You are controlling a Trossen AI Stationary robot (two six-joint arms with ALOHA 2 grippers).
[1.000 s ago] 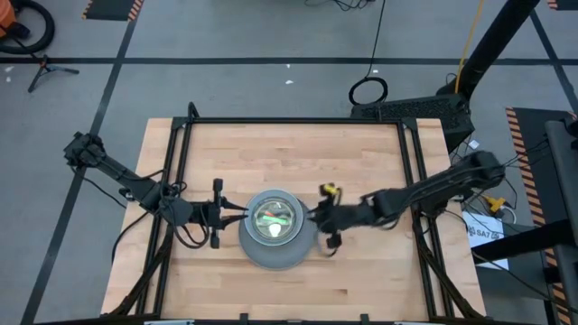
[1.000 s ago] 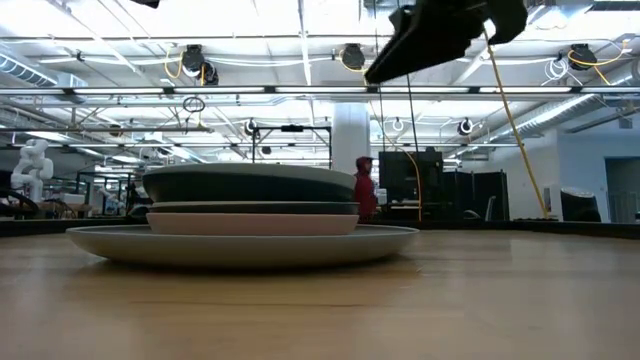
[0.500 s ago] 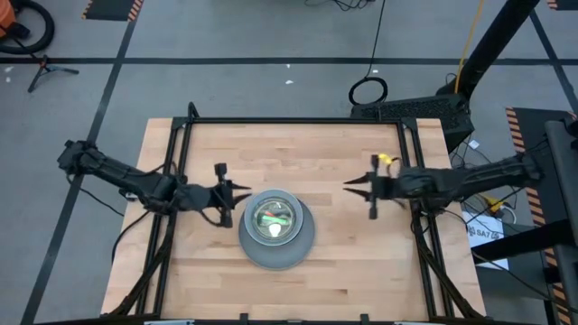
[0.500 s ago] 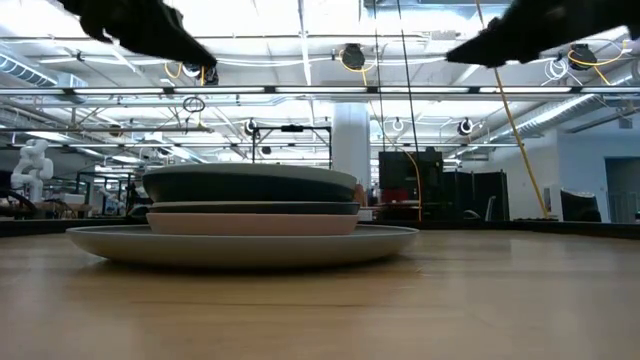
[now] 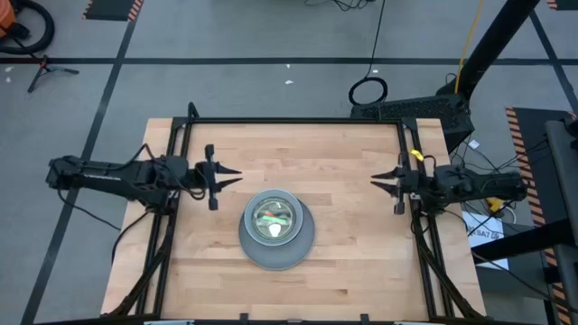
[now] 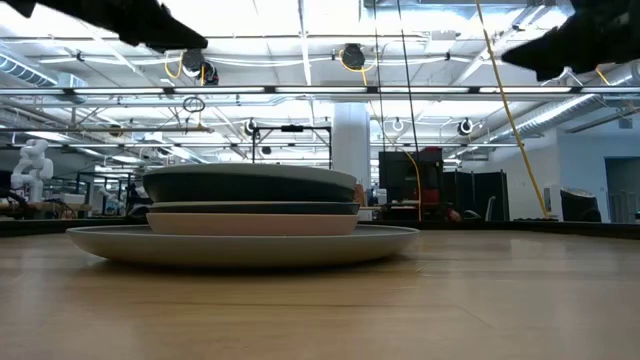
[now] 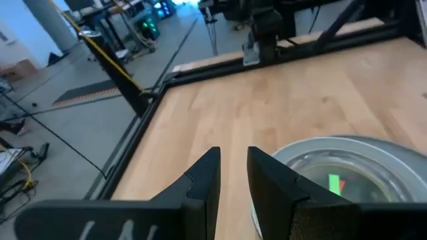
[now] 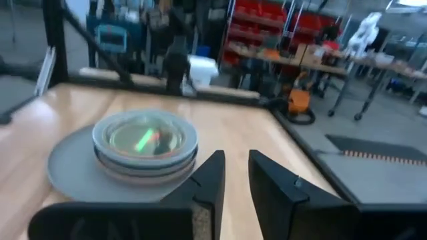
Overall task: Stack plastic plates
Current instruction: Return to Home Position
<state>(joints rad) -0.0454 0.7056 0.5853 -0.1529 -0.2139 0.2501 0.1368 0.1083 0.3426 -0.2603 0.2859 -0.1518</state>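
Both arms have drawn back from the stack of plastic plates [image 5: 276, 227], which sits alone at the table's middle on the large grey plate [image 5: 256, 253]. The left gripper [image 5: 230, 176] and right gripper [image 5: 379, 181] hover apart at opposite sides, jaws narrow and empty, suggesting stacking is finished.

From table height the stack of plates [image 6: 250, 205] shows only rims; the small coloured patches inside the top dish are hidden behind them. From above, the count of plates [image 5: 276, 227] in the pile cannot be told. The left wrist picture cuts the stack [image 7: 347, 177] off at 4 o'clock. Both arms are cropped at 11 and 1 o'clock in the low view
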